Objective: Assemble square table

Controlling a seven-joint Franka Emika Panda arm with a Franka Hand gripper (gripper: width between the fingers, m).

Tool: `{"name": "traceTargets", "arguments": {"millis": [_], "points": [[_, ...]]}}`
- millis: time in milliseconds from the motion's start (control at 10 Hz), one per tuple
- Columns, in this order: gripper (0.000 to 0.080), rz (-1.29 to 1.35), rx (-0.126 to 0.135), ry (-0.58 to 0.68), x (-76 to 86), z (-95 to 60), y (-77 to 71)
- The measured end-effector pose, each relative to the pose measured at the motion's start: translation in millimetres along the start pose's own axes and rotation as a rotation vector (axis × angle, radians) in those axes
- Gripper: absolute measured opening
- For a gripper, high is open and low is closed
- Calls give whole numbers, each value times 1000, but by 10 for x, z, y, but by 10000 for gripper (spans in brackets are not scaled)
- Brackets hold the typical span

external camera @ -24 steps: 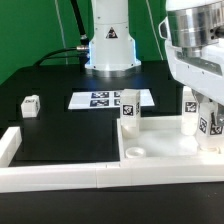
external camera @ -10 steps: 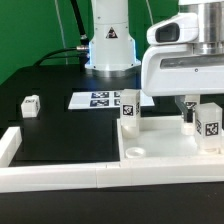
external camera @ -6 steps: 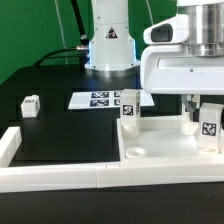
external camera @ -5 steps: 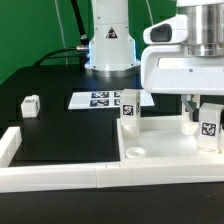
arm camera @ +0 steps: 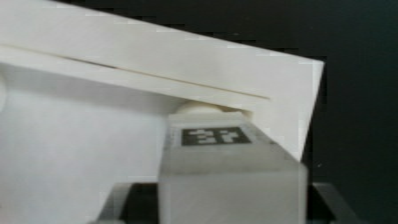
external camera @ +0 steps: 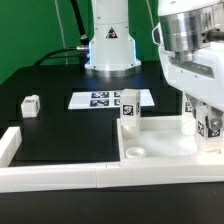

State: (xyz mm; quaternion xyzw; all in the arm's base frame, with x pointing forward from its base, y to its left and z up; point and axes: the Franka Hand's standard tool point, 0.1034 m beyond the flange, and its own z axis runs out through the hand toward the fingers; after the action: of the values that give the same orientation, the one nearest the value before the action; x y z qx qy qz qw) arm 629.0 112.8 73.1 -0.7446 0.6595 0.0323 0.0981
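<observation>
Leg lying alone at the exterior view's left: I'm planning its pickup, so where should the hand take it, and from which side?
Probably across its middle, straight down from above. The leg lies on its side on the table, apart from everything else, so both flanks look free to pinch. A sideways approach would likely scrape the table. Its exact heading is too small to tell.

No readable text or numbers anywhere.

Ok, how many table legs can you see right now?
4 legs: one lying on the black table at the exterior view's left, one upright in the tabletop, two by the claw, partly hidden.
</observation>
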Motion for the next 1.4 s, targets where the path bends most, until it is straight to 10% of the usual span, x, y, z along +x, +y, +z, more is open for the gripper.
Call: {"name": "traceTargets", "arguments": {"millis": [500,1400], "points": [[628,-470,4,46,-28,11,-34],[562,-1380,-50,109,62,3,-72]]}}
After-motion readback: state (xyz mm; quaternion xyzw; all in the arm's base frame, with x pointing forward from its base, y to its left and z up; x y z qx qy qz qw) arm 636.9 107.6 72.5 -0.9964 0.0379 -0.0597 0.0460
